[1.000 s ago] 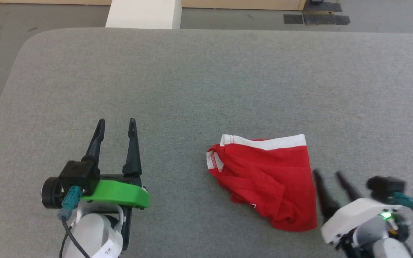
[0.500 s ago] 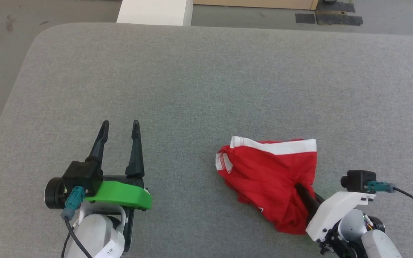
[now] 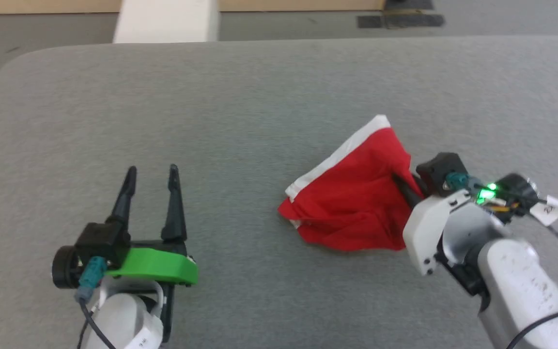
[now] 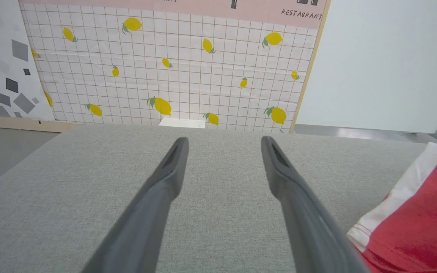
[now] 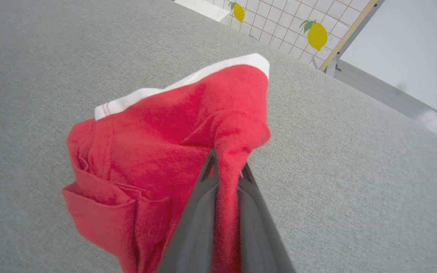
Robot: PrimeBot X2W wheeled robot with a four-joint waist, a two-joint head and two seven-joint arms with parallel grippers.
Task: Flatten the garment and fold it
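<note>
2 fingers of the right gripper [image 5: 226, 182] are clamping a bunched fold at the 3 o'clock edge of the garment [image 3: 351, 208], which is slumping crumpled at 4 o'clock on the grey table [image 3: 240, 97]. The left gripper [image 3: 152, 170] is hovering spread and empty at 8 o'clock. Light and limp, the fabric is probably needing corner grips along its white stripe.

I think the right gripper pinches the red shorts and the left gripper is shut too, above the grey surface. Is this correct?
Not fully. The left gripper is open, its fingers spread above the grey surface, as the left wrist view shows. The right gripper does pinch the red shorts.
</note>
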